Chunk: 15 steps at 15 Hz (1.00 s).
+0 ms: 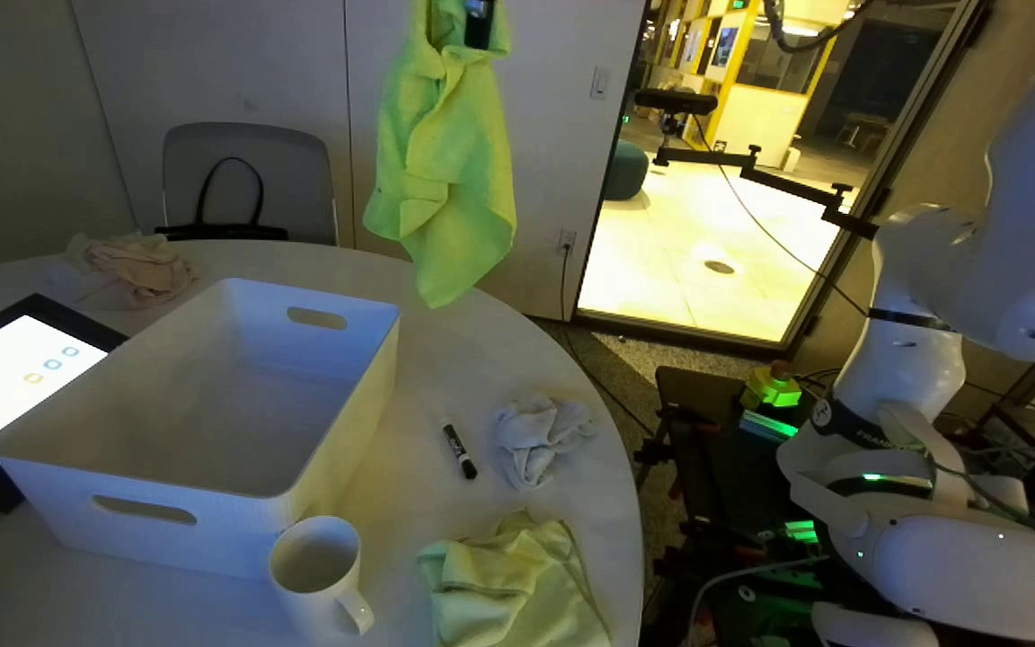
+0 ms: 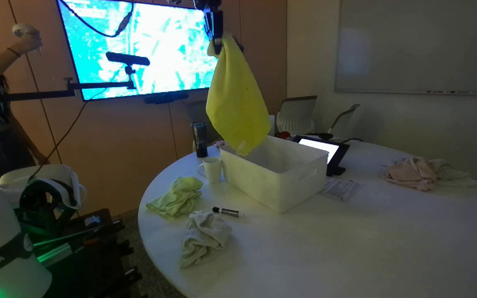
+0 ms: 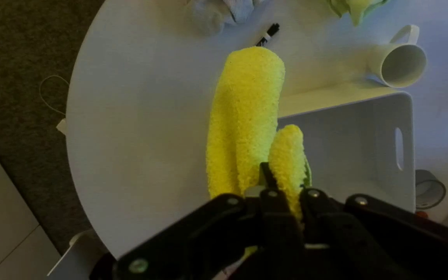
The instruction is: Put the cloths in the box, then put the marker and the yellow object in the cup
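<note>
My gripper [image 3: 286, 177] is shut on a yellow-green cloth [image 3: 243, 116], which hangs high above the table in both exterior views [image 1: 450, 180] [image 2: 238, 99]. The white box [image 1: 212, 535] stands on the table; in the wrist view its inside wall [image 3: 385, 144] lies right of the held cloth. The white cup [image 1: 320, 575] stands upright beside the box. The black-and-white marker [image 2: 228, 212] lies on the table between the box and a grey cloth [image 2: 205, 238]. A light green cloth [image 1: 513, 584] lies near the cup. No separate yellow object shows.
A lit tablet [image 1: 23, 377] leans by the box. A dark tumbler [image 2: 200, 140] stands behind the cup. Pink and pale cloths [image 2: 412, 174] lie across the table. A tape roll [image 3: 429, 188] is near the box. A chair [image 1: 248, 180] is behind the round table's edge.
</note>
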Each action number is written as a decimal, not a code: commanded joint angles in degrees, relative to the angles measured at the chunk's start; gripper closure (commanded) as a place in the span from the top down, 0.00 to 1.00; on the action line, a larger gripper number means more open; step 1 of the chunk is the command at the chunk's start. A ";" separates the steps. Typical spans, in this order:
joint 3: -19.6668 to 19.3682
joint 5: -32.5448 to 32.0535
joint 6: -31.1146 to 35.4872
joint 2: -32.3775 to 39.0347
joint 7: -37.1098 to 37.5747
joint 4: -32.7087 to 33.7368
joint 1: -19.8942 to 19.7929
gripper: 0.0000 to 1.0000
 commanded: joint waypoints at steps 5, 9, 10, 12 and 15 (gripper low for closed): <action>0.22 -7.32 -1.44 17.12 1.46 20.16 5.28 0.02; -0.99 -7.07 -0.95 24.27 0.89 27.45 7.41 0.02; -1.29 -6.68 -1.00 25.88 0.39 29.05 7.72 0.02; -1.86 -6.08 -1.05 29.01 -0.48 32.01 8.28 0.02; -0.75 -5.51 -0.57 32.69 -1.11 35.02 6.97 0.02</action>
